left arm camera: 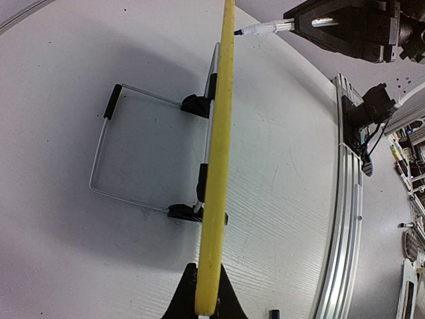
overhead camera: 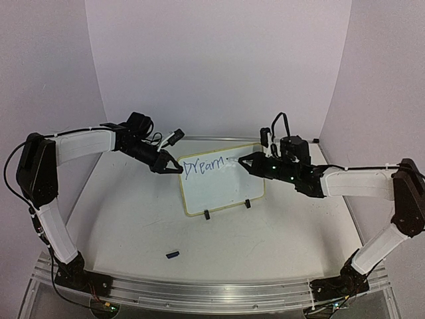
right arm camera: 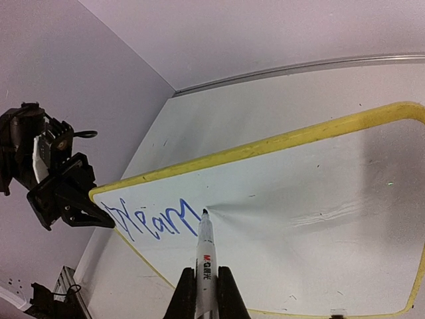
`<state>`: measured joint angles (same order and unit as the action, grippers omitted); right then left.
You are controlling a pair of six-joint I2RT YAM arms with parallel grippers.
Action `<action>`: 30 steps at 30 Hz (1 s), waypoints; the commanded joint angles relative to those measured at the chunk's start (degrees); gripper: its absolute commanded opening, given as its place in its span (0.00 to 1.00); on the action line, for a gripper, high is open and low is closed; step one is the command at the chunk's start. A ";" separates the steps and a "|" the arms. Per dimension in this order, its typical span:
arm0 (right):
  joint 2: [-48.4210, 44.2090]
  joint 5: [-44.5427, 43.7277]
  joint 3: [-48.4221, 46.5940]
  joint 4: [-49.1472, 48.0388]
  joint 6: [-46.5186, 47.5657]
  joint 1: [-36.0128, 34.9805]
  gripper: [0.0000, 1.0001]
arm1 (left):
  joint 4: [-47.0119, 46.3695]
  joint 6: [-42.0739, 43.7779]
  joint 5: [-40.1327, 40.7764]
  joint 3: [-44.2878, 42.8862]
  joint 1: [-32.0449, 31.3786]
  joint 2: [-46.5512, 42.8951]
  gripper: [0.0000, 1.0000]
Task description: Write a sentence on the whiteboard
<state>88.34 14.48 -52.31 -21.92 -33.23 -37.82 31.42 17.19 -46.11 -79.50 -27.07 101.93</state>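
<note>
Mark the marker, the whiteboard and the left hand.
marker (right arm camera: 204, 252): right wrist view, on its white barrel.
whiteboard (overhead camera: 222, 189): top external view, on its bare white face.
left hand (overhead camera: 176, 169): top external view, between its fingertips at the board's corner.

Both arms are reaching inward toward each other, elbows bent; the left tool and right tool are clamping shut.
</note>
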 commanded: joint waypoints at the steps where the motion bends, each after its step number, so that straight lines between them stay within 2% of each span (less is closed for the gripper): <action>1: 1.10 -1.11 -2.60 -1.90 -0.43 0.46 0.00 | 3.28 1.03 2.95 -1.18 -1.24 -0.15 0.00; 16: 3.70 2.19 -3.05 -1.24 0.73 0.51 0.00 | 3.27 1.09 2.95 -1.18 -1.23 -0.05 0.00; 30: -0.47 -2.98 0.41 0.02 0.11 0.55 0.00 | 3.25 1.04 2.95 -1.18 -1.24 0.12 0.00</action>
<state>90.18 15.19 -52.68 -22.15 -33.08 -37.63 31.62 16.73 -45.76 -79.81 -27.11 101.93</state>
